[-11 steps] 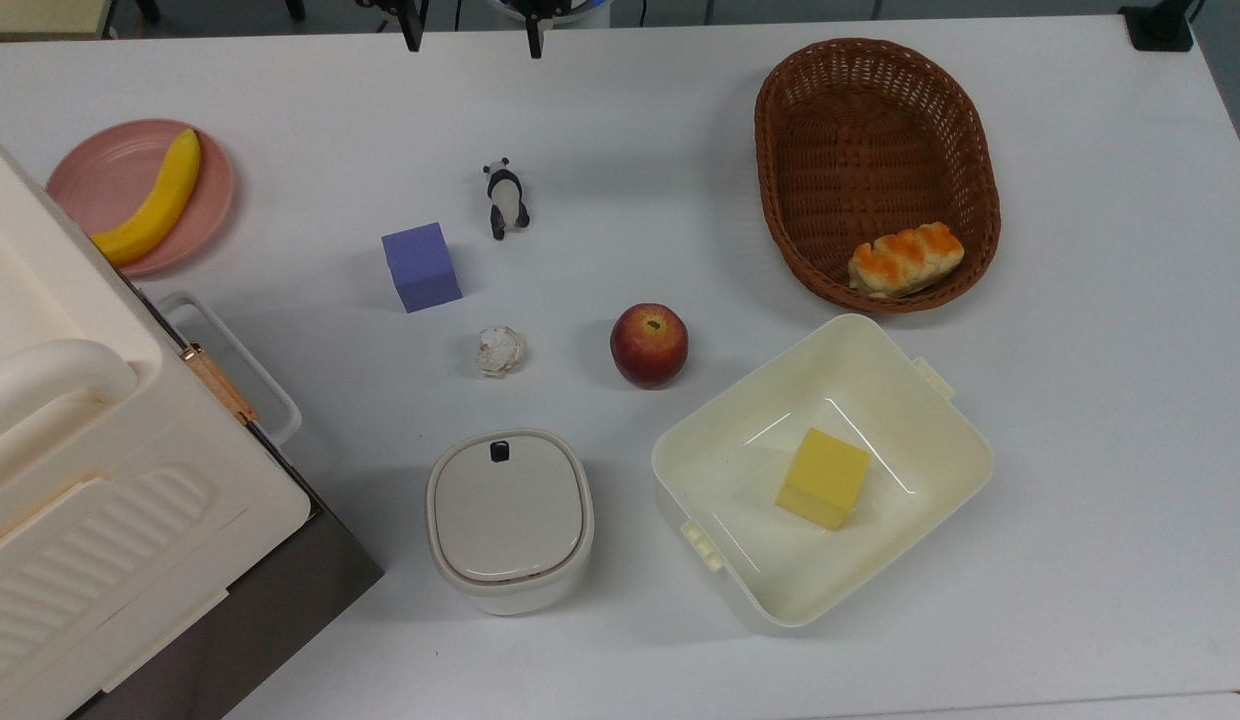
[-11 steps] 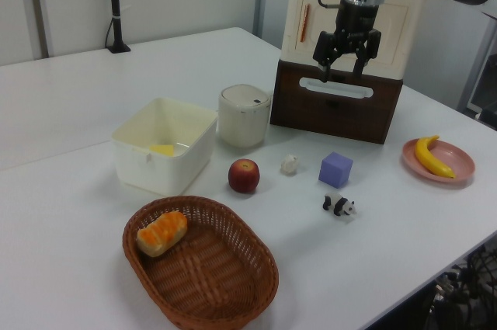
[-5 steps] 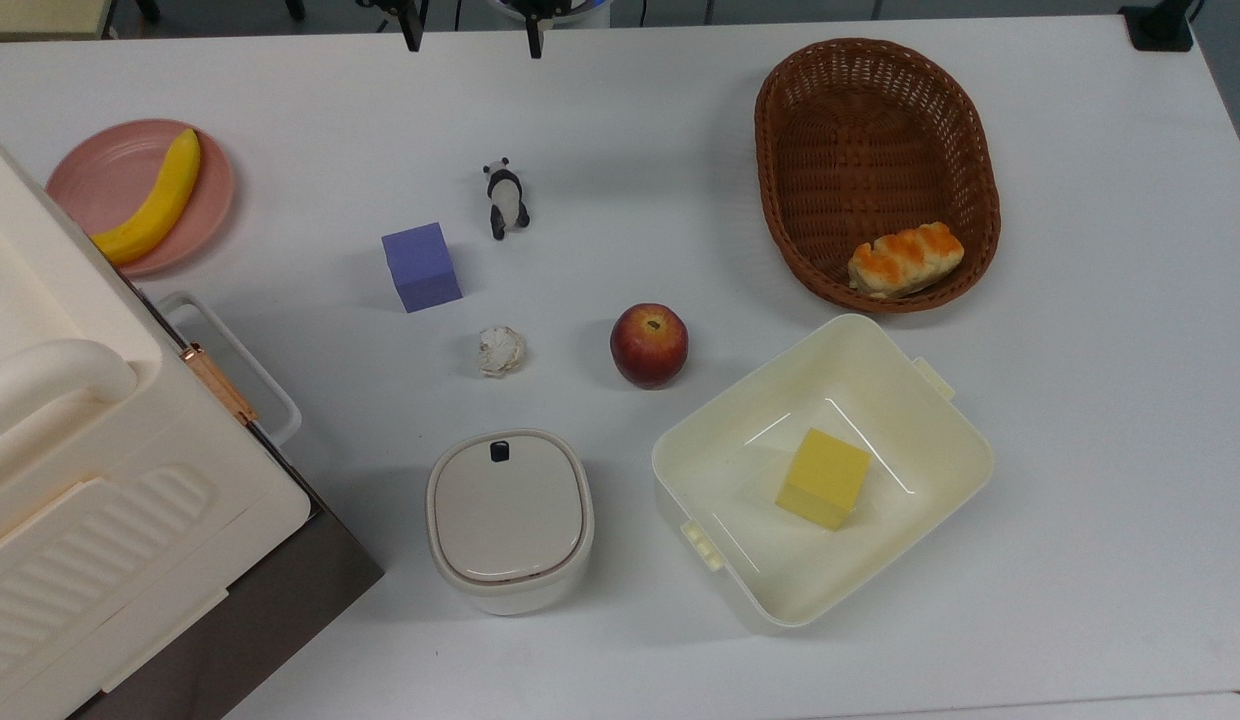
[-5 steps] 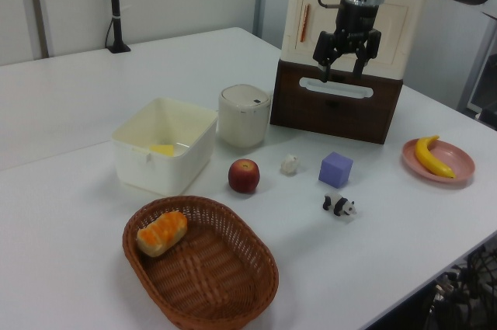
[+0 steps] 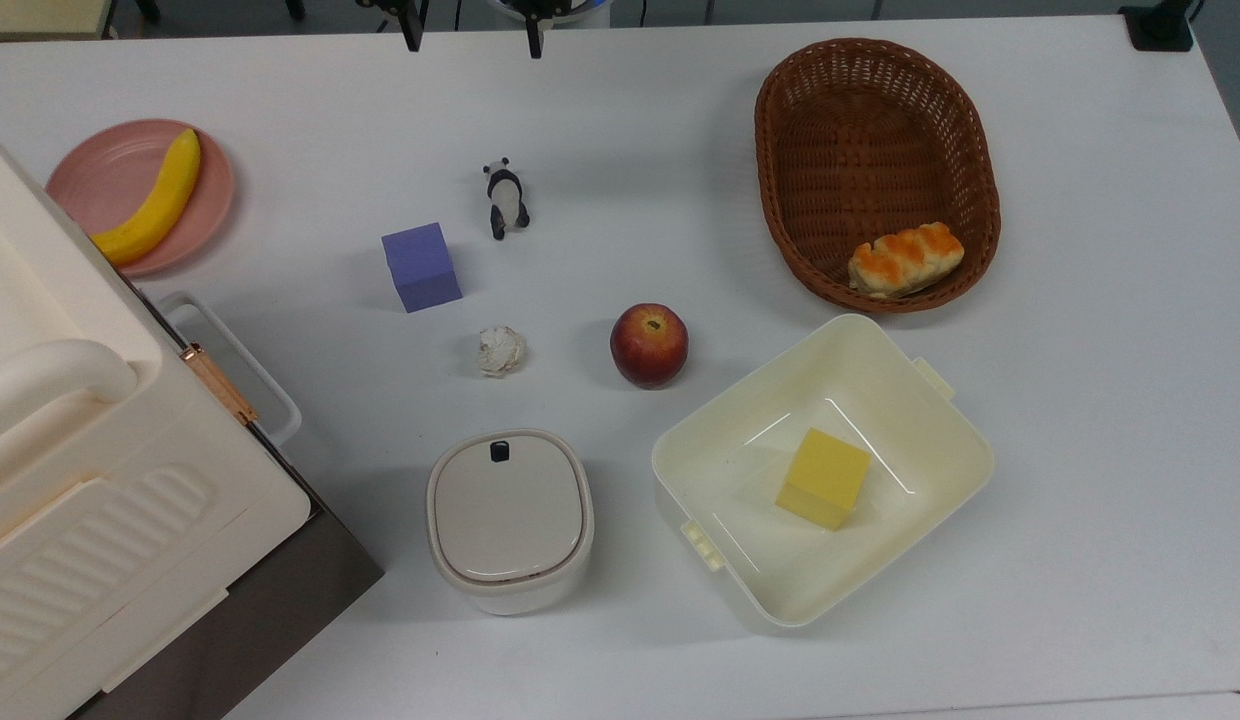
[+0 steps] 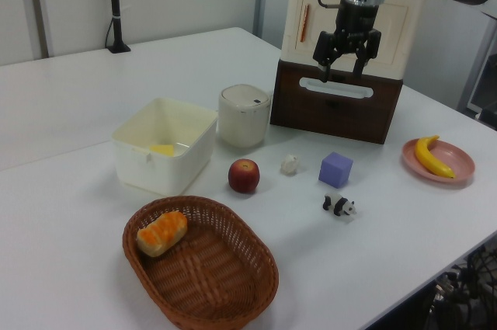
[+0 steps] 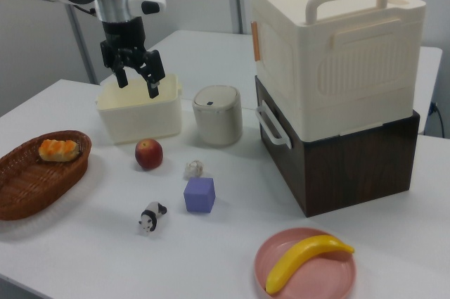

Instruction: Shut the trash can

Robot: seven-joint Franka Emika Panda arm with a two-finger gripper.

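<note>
- Top view: the white table point(image 5: 1080, 450) runs nearly to every edge of the frame, with bare stretches along the right side and the bottom.
- Top view: the trash can point(image 5: 509, 520) sits low and left of centre, its flat grey lid down flush and the small black button toward the upper edge of the lid.
- Top view: open tabletop lies all round the trash can; the cream tub point(image 5: 822, 468) with the yellow block point(image 5: 823, 478) stands apart on its right, and the big cream box point(image 5: 90, 480) fills the lower left corner.
- Top view: above the bin lie a crumpled paper ball point(image 5: 501, 350), an apple point(image 5: 649, 345), a purple cube point(image 5: 421, 266) and a panda figure point(image 5: 505, 198).
- Left view: the gripper point(image 6: 345, 65) hangs high in the upper right of the frame, fingers spread apart and holding nothing, in front of the big box and well above the table.
- Left view: the trash can point(image 6: 244, 116) stands near centre, just right of the tub, its lid lying flat.
- Right view: the gripper point(image 7: 136, 79) hovers in the upper left, fingers apart, above the tub point(image 7: 138, 112).
- Right view: the trash can point(image 7: 217, 115) is at centre, between the tub and the dark base point(image 7: 344, 162) under the box, off-white, rounded and closed.
</note>
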